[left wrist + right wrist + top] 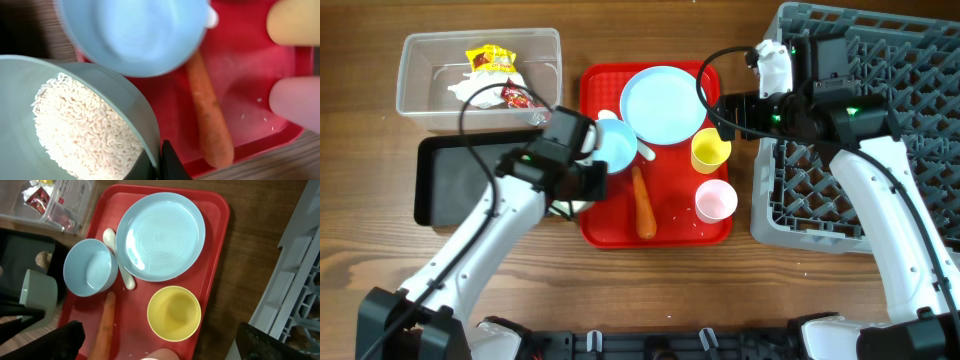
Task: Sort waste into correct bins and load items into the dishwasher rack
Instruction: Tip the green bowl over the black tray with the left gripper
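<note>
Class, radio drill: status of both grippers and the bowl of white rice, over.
Left gripper shut on rim of pale blue-grey bowl of white rice. Right gripper open above red tray. Empty light blue bowl close beside.

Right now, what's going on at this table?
The left gripper is shut on the rim of a bowl of rice, just off the red tray's left edge by the black bin. The right gripper hangs open near the tray's right edge, holding nothing. The plate, an empty blue bowl, carrot, yellow cup and pink cup sit on the tray; wrappers lie in the clear bin.
</note>
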`<action>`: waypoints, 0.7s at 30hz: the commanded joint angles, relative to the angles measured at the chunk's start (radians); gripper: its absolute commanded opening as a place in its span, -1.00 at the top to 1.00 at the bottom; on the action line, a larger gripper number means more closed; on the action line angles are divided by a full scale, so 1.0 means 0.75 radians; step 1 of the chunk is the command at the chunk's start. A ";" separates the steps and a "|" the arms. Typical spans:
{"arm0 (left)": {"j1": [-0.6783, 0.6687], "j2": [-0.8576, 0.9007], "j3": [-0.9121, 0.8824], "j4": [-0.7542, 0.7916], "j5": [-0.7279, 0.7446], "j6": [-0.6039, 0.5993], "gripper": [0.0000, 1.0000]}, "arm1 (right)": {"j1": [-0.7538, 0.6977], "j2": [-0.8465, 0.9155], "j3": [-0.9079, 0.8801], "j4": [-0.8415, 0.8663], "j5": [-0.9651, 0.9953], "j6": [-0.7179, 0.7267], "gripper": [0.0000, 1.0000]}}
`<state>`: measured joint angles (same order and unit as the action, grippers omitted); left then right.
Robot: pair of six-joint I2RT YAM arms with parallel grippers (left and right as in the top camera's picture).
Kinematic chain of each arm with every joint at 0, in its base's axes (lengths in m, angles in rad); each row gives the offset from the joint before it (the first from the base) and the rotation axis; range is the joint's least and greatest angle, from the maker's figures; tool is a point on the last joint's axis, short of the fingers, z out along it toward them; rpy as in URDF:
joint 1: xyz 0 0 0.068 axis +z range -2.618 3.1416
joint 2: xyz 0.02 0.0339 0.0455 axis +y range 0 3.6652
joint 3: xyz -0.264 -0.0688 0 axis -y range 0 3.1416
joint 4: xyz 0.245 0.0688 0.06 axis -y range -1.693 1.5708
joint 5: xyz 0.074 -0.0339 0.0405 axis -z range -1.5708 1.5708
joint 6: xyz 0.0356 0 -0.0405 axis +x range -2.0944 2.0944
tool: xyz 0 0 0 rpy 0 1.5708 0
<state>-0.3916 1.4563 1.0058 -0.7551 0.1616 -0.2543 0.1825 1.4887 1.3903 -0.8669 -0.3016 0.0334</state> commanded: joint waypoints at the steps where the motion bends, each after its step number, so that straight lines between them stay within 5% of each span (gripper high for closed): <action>1: 0.160 -0.030 0.027 -0.032 0.123 -0.026 0.92 | 0.001 0.015 0.011 0.018 0.013 0.030 -0.99; 14: 0.475 -0.029 0.027 -0.066 0.194 0.010 0.92 | 0.001 0.015 0.011 -0.011 0.014 0.028 -0.99; 21: 0.529 -0.041 0.030 0.085 0.566 0.014 0.92 | 0.001 0.015 0.011 -0.007 0.015 0.025 -0.99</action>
<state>0.0010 1.4555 1.0058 -0.7109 0.4435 -0.2569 0.1825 1.4887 1.3903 -0.8753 -0.3016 0.0410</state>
